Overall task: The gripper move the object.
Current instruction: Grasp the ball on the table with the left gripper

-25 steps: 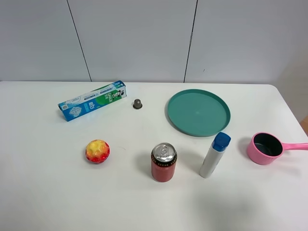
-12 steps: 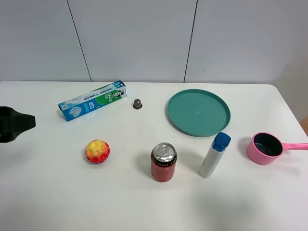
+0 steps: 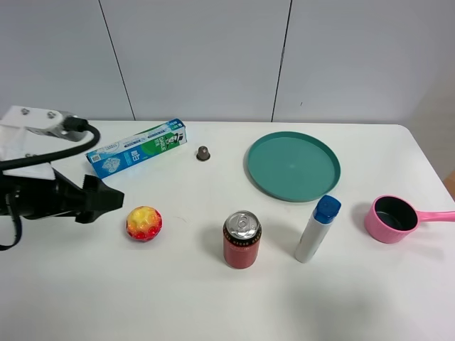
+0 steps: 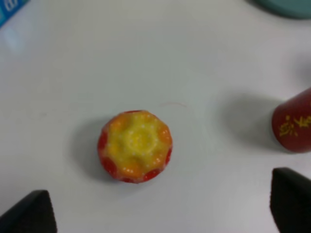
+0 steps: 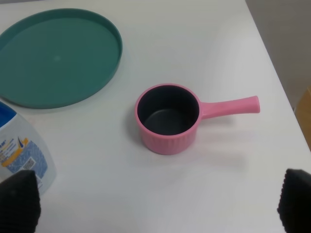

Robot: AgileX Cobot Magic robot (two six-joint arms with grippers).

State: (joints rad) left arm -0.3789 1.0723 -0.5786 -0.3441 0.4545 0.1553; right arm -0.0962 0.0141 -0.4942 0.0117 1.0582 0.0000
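The left gripper [image 3: 105, 199], a black arm end with black fingers and a white block behind it, hangs over the left side of the white table [image 3: 213, 305]. Its jaws stand wide apart and hold nothing. The object, a small round toy fruit [image 3: 144, 222] with red sides and a bumpy yellow top, lies on the table just to the right of the fingertips, not touching them. It is well to the left of the red soda can [image 3: 242, 239] and nearer than the blue and green toothpaste box [image 3: 135, 148].

In the left wrist view the toy fruit [image 4: 135, 145] sits between the two fingers, ahead of them and slightly closer to one finger than to the other.

The right gripper [image 5: 156, 201] is also spread open and empty, in front of the pink pot with a handle [image 5: 168, 118] at the right side.

I think the step in hand is the approach before the grasp. The main risk is the round shape: if one finger touches first, because the fruit is not centred, it may roll away. The bumpy surface may also let it slip when the jaws close too high on it. With such a wide opening, the outer finger could push the soda can [image 4: 293, 121] if the arm goes too far right.
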